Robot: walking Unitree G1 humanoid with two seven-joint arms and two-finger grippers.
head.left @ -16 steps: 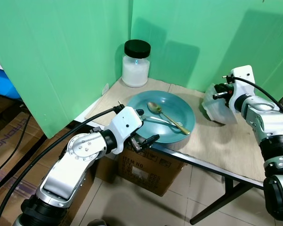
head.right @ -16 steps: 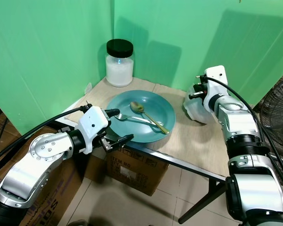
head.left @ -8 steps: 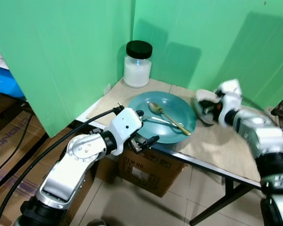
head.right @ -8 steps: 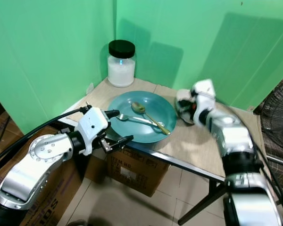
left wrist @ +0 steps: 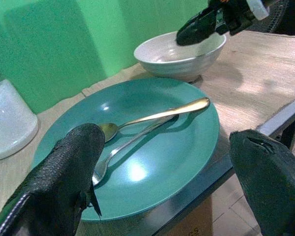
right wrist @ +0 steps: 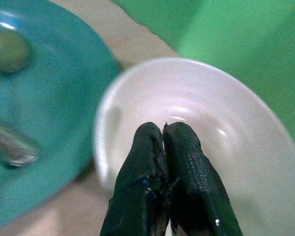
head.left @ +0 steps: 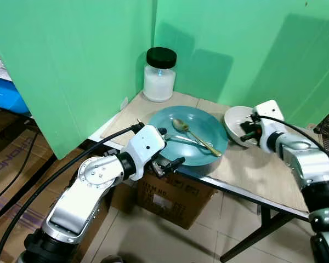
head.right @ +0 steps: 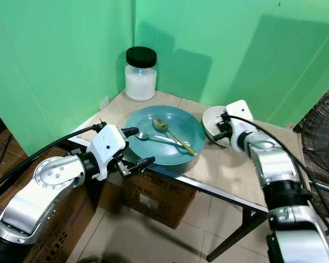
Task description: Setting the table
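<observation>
Handling the bowl: the white bowl looks like glazed ceramic, so I judge it stiff, smooth, rather slippery and breakable; not heavy, but it can chip if it knocks against the plate.
Bowl position: it stands on the wooden surface, just beside the right edge of the teal plate, tilted a little toward the plate; I cannot tell if the two rims touch.
Where to hold: the rim is the only thin part, so a pinch over the rim wall, one finger inside and one outside, seems the best hold; the round outer side gives no firm place.
Right end effector: the right end effector reaches over the bowl's rim on the side away from the plate, and its two black fingers are pressed together with nothing between them, pointing into the white hollow.
Plate contents: a gold spoon and a silver fork lie crossed on the plate; both are light, hard and can slide on the glaze.
Left end effector: the left end effector hovers at the near edge of the plate with its fingers spread wide, holding nothing.
Behind: a jar of white powder with a black lid stands in the corner by the green walls.
Below: a cardboard box sits under the surface.
</observation>
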